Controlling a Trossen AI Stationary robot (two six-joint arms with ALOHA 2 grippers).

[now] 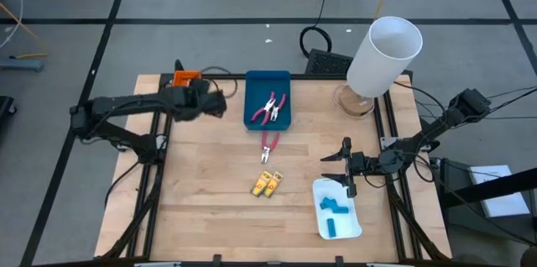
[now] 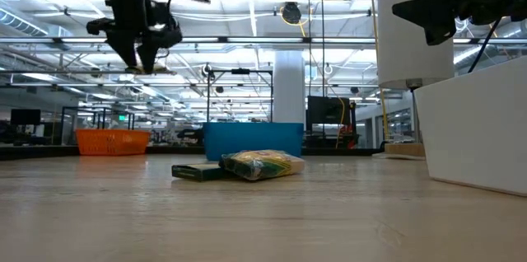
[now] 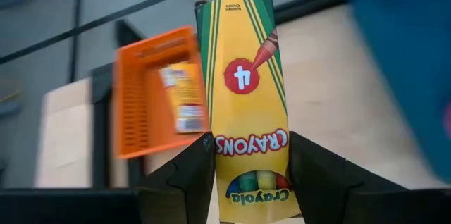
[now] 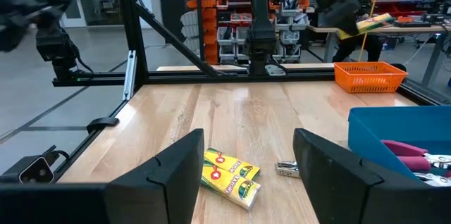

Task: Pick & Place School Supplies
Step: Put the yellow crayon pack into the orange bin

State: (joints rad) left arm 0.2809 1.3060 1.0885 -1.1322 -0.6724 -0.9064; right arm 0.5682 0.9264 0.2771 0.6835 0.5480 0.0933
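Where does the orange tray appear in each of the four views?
High view: orange tray at the table's far left corner, partly hidden by the left arm.
Low view: far left.
Left wrist view: left of the held crayon box.
Right wrist view: right.
Shared landmark: blue tray.

Crayon box point(image 3: 245, 104) bottom visible between fingers point(image 3: 184, 175).

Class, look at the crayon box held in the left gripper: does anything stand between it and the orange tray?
Nothing visible does. The left gripper holds the crayon box above the table, near the orange tray. Another crayon box already lies in that tray, beside open space.
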